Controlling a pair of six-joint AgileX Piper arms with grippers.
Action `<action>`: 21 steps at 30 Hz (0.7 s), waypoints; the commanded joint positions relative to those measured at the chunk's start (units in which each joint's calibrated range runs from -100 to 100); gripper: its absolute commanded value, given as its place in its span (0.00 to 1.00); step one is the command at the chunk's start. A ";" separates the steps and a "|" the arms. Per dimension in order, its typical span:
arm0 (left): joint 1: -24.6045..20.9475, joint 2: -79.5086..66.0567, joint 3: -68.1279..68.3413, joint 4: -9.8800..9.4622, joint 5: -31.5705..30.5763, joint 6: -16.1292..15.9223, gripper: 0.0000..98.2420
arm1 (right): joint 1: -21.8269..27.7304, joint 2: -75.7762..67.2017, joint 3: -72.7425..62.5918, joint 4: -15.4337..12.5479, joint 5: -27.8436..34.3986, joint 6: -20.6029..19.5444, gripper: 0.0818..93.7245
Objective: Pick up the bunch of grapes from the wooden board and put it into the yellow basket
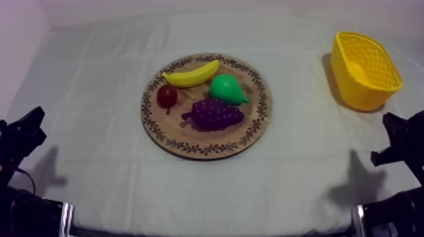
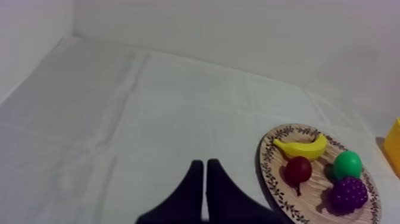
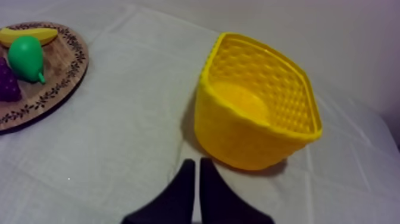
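Observation:
A purple bunch of grapes [image 1: 214,114] lies on the front part of the round wooden board [image 1: 252,132], mid-table. With it on the board are a banana [image 1: 191,75], a green pear [image 1: 227,89] and a small red fruit [image 1: 166,96]. The yellow basket [image 1: 365,69] stands at the far right, nothing in it. My left gripper [image 1: 30,126] hovers at the left edge, its fingers [image 2: 193,189] together as a narrow wedge, well short of the board [image 2: 280,190] and grapes [image 2: 349,193]. My right gripper [image 1: 396,129] hovers at the right, fingers [image 3: 186,184] together, just before the basket [image 3: 256,128].
Grey-white cloth covers the table, with open room left of the board and between board and basket. White walls close in the back and left side. In the right wrist view the pear [image 3: 26,58], banana [image 3: 27,36] and grapes [image 3: 7,80] sit on the board [image 3: 59,83] left of the basket.

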 commanded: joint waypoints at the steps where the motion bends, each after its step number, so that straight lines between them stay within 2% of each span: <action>1: 0.00 0.00 -0.03 -0.03 -0.03 -0.01 0.00 | 0.01 -0.04 0.04 -0.04 -0.01 0.10 0.00; 21: 0.00 0.00 -0.03 -0.03 -0.03 -0.01 0.00 | -0.67 4.08 -2.84 0.50 -1.60 2.61 0.00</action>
